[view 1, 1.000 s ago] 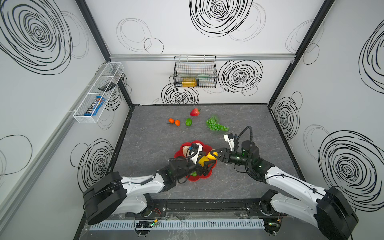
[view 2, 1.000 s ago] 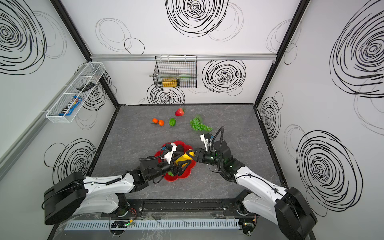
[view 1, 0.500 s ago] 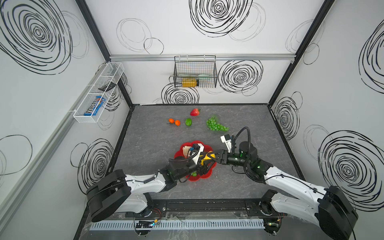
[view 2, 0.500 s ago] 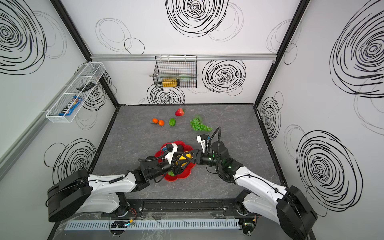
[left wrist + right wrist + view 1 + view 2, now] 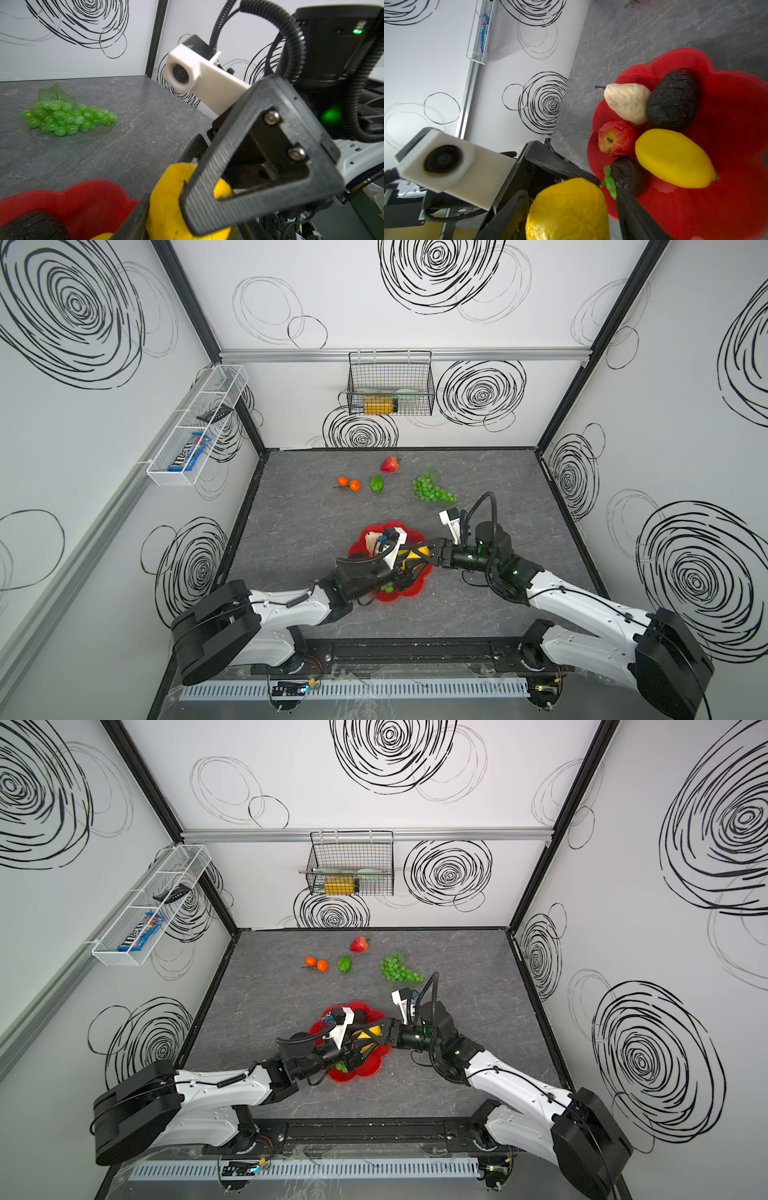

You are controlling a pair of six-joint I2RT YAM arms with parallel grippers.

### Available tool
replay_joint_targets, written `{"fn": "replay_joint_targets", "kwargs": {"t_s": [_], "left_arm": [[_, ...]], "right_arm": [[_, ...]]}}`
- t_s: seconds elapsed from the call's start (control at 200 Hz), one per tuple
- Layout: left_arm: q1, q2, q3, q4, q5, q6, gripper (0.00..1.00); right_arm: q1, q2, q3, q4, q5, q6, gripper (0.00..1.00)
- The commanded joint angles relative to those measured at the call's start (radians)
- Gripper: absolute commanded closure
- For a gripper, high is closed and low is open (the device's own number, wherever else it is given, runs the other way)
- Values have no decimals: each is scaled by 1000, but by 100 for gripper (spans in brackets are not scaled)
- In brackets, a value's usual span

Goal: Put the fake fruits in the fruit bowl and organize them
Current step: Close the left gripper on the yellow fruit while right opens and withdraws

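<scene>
Since L jaws are pinching the wrinkled lemon (image 5: 566, 209) and R jaws are gaping, I'm planning a straight retreat (no nudging).

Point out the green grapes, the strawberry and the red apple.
green grapes (image 5: 432, 491), in a top view, middle of the bunch
strawberry (image 5: 390, 465), in a top view, red body
red apple (image 5: 618, 138), right wrist view, skin beside the stem

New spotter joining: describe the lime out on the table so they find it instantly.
In both top views, go from the black wire basket on the back wall down to the far end of the table. The lime lies between the two oranges and the grapes, in front of the strawberry. It is one smooth green piece; the grapes are a beaded bunch.
</scene>
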Motion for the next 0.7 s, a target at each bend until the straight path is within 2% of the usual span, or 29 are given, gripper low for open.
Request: {"fn": "replay_joint_targets", "kwargs": {"t_s": [0.0, 0.155, 0.345, 0.5, 0.69], "left_arm": [[-3, -59, 41, -100, -37, 26, 51], [-5, -108, 142, -450, -52, 44, 53], [3, -100, 289, -865, -71, 5, 53], [0, -53, 409, -1119, -29, -2, 52], [-28, 41, 545, -1344, -33, 41, 53]], "right_arm": [[-38, -40, 64, -120, 65, -104, 20], [-154, -146, 74, -271, 209, -265, 12], [-332, -312, -60, -223, 298, -345, 8], [-405, -362, -164, -188, 366, -359, 7], [-423, -387, -354, -31, 326, -295, 8]]}}
